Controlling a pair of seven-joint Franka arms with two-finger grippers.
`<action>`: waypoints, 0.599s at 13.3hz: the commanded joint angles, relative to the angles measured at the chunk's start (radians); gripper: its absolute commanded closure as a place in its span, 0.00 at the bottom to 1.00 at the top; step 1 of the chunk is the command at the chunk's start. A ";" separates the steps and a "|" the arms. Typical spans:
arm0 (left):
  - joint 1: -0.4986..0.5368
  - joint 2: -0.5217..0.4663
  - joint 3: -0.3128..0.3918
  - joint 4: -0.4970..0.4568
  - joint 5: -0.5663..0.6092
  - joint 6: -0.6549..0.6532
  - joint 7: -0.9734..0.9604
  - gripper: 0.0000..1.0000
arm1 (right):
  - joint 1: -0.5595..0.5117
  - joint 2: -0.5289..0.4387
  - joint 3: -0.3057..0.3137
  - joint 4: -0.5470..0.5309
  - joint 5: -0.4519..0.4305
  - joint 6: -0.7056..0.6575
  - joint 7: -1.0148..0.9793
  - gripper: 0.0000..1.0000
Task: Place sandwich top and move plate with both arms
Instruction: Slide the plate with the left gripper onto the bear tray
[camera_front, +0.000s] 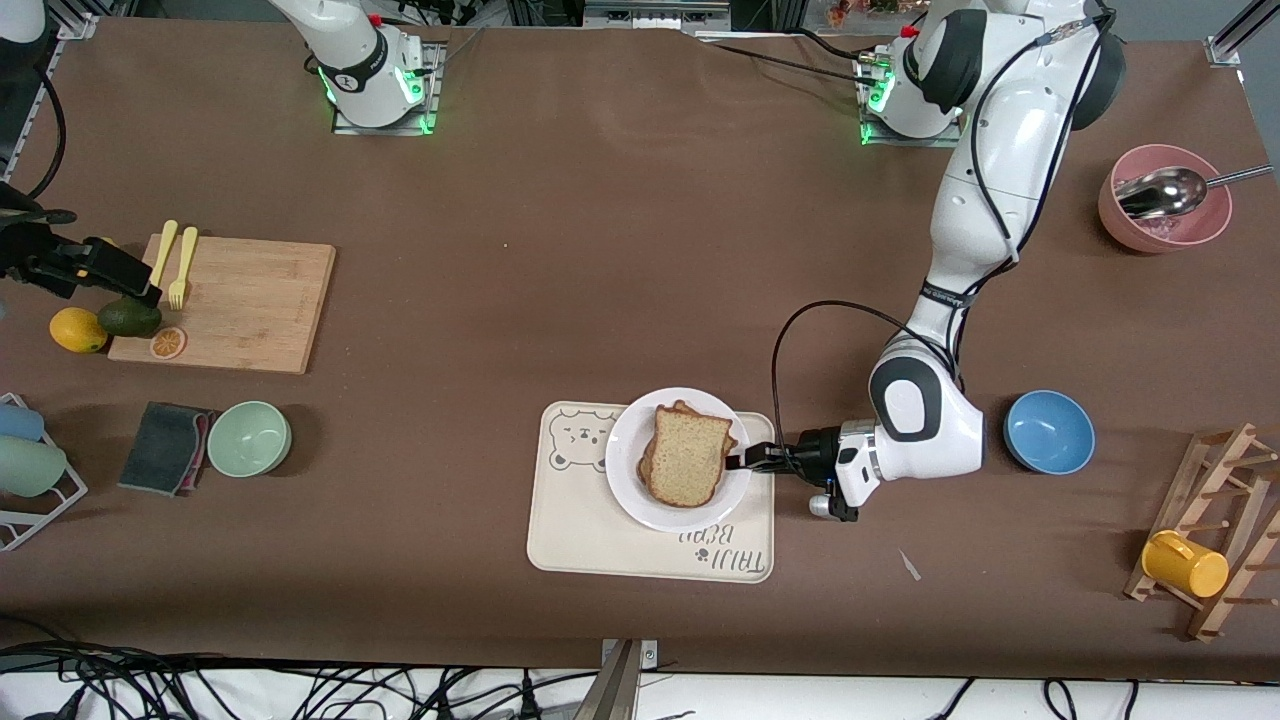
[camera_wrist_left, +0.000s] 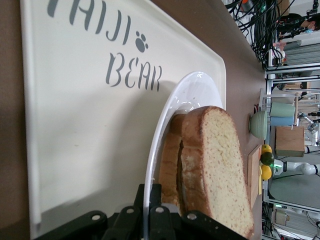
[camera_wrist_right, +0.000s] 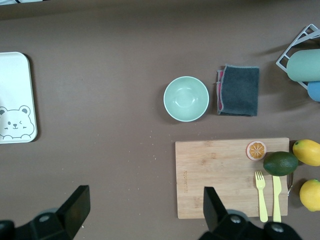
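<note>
Resting on the lower slice, the sandwich top (camera_front: 688, 455) is already placed on the plate (camera_front: 632, 492), whose rim is pinched by the closed left gripper (camera_front: 745, 459). Letting go remains; the right gripper (camera_wrist_right: 145, 210) is held wide open, empty, over the cutting board (camera_front: 240, 300).

Brown-covered table (camera_front: 620, 250) (cables (camera_front: 120, 680) along its near edge), pale floor
</note>
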 joint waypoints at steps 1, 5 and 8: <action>-0.001 0.012 -0.001 0.024 -0.009 -0.017 0.018 1.00 | -0.010 0.001 0.004 0.011 0.020 -0.012 -0.021 0.00; 0.001 0.008 -0.001 0.013 0.008 -0.017 0.060 0.00 | -0.010 0.003 0.004 0.008 0.019 -0.022 -0.023 0.00; 0.010 0.000 0.001 0.012 0.043 -0.019 0.076 0.00 | -0.007 0.007 0.009 -0.001 0.020 -0.070 -0.014 0.00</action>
